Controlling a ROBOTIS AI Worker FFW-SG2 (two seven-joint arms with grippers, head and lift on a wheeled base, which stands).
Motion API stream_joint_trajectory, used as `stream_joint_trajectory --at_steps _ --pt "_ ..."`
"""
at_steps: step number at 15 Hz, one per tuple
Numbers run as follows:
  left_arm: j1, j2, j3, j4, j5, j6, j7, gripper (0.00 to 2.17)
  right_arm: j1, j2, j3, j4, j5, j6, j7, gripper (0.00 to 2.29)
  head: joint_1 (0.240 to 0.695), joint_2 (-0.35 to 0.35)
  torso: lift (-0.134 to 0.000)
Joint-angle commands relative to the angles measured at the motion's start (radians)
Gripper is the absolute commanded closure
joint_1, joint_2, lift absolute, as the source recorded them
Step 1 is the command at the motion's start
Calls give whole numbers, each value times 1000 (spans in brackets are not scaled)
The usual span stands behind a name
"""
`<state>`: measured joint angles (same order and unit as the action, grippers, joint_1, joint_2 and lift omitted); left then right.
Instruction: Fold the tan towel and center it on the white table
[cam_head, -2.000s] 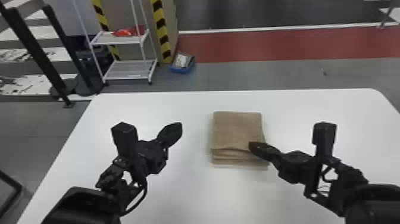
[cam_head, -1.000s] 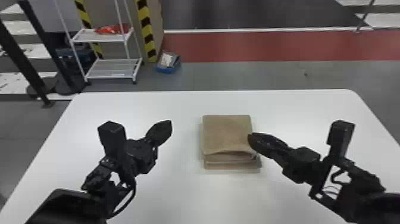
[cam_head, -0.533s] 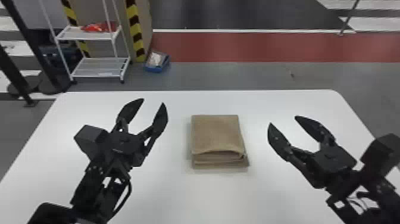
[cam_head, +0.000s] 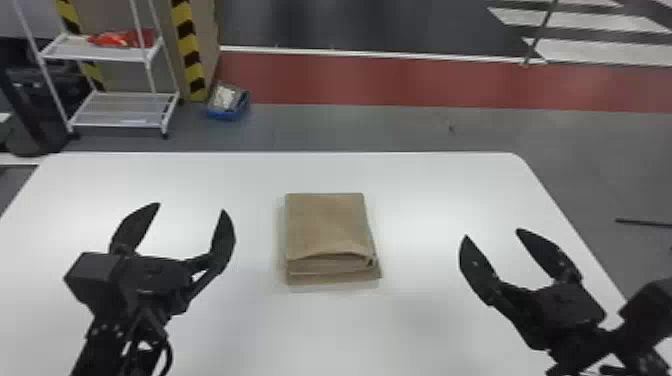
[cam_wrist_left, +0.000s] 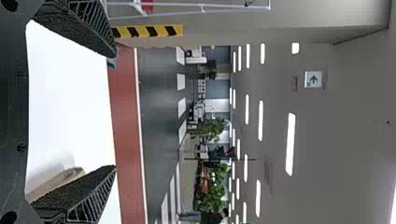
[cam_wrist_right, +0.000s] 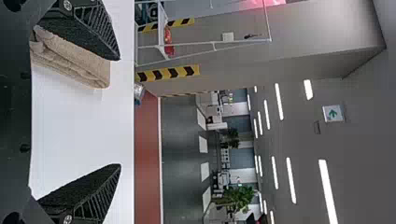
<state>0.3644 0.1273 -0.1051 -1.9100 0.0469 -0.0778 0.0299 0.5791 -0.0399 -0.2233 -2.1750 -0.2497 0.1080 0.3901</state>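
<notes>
- Foremost, one left gripper (cam_head: 191, 207), black, lower left of the head view: two flat fingers spread wide, nothing between them; tips pointing up the frame, above the white table (cam_head: 425, 200).
- One right gripper (cam_head: 493, 233), black, lower right of the head view: fingers likewise parted, nothing between them; tips pointing toward the upper left.
- One tan towel (cam_head: 325, 225), centre of the head view: folded into a compact, layered pad, lying flat on the tabletop between the two grippers, apart from both. Layered edges face the bottom of the frame; top layer bowed up slightly there, lowest layer protruding at the lower right corner. In the right wrist view, partly behind one finger.
- The tabletop, spanning the lower and middle frame: pale, rounded far corner at right.
- One blue container (cam_head: 227, 114) with whitish contents, upper left, on the grey floor (cam_head: 390, 130).
- One white wire shelf unit (cam_head: 120, 111), upper left: two tiers showing, red item (cam_head: 120, 39) on the upper.
- Yellow-and-black striped edging (cam_head: 187, 45), beside the shelf.
- One red floor band (cam_head: 375, 80), upper centre to right.
- White floor stripes (cam_head: 595, 52), upper right.
</notes>
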Motion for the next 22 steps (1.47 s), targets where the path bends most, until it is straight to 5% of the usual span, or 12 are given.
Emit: stream_joint_trajectory --at_steps 1,7,22 --pt "34 -5 70 2 22 -3 -4 26 5 11 -34 29 -60 -32 3 66 695 -86 -112" --pt "68 -11 91 -26 45 -6 -19 26 19 41 -34 4 -80 -38 -8 66 695 -56 -112" --pt "103 -21 125 -100 125 28 -4 26 41 41 -34 -8 -89 -44 -8 66 695 -32 -112"
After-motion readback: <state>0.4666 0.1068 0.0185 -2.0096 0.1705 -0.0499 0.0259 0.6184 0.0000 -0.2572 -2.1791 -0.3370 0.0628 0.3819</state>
